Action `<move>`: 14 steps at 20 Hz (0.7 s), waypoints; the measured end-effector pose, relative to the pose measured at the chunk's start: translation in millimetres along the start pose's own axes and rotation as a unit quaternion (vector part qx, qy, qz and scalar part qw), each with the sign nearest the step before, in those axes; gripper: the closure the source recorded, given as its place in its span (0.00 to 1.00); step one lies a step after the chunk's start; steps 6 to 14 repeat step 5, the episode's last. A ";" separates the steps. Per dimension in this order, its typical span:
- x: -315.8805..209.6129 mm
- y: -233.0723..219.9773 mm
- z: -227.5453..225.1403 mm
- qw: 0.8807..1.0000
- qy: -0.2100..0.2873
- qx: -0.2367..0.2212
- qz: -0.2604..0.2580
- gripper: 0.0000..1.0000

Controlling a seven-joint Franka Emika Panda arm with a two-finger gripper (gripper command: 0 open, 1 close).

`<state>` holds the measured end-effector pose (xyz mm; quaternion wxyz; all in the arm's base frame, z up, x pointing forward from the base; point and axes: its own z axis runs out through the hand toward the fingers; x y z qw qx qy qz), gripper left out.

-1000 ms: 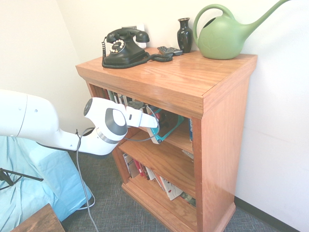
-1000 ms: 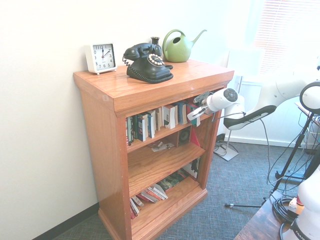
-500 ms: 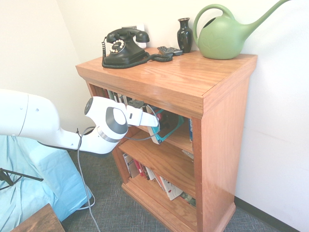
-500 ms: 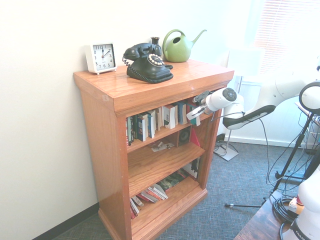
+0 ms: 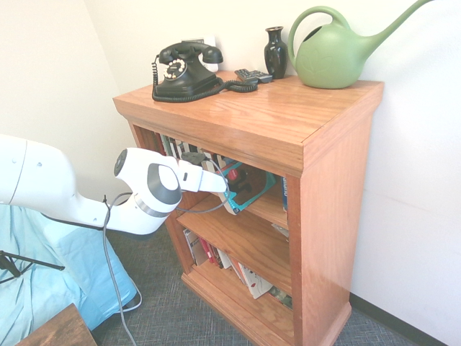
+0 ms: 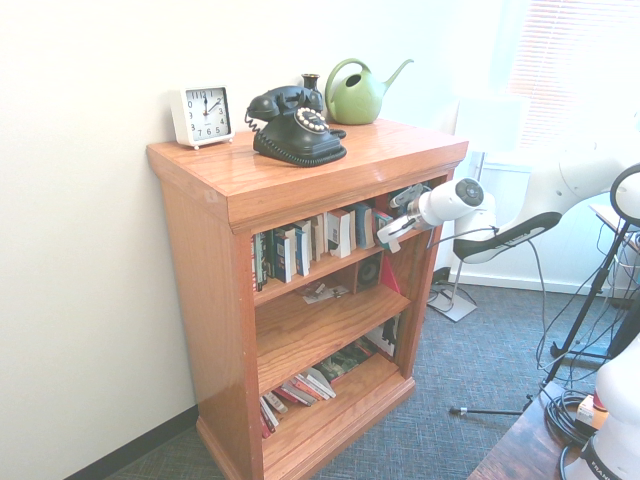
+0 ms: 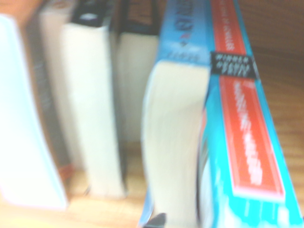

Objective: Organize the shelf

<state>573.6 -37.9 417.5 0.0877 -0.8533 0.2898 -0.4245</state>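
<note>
Shelf (image 6: 340, 165), set by the wall, is topped by a green watering can (image 6: 357, 102) and black telephone (image 6: 298, 130). The gripper (image 6: 392, 236) by its top tier is open; books (image 6: 290, 250) are held there.

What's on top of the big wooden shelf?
On top of the shelf: a white clock, black telephone, remotes, dark vase and green watering can. The wood directly beneath them is hidden.
</note>
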 end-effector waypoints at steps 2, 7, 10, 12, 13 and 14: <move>-7.1 4.6 -10.3 1.000 -0.003 0.005 0.001 0.00; -12.2 11.9 -25.9 1.000 -0.003 0.010 0.004 0.00; -12.2 11.9 -25.9 1.000 -0.003 0.010 0.004 0.00; -12.2 11.9 -25.9 1.000 -0.003 0.010 0.004 0.00; -12.2 11.9 -25.9 1.000 -0.003 0.010 0.004 0.00; -12.2 11.9 -25.9 1.000 -0.003 0.010 0.004 0.00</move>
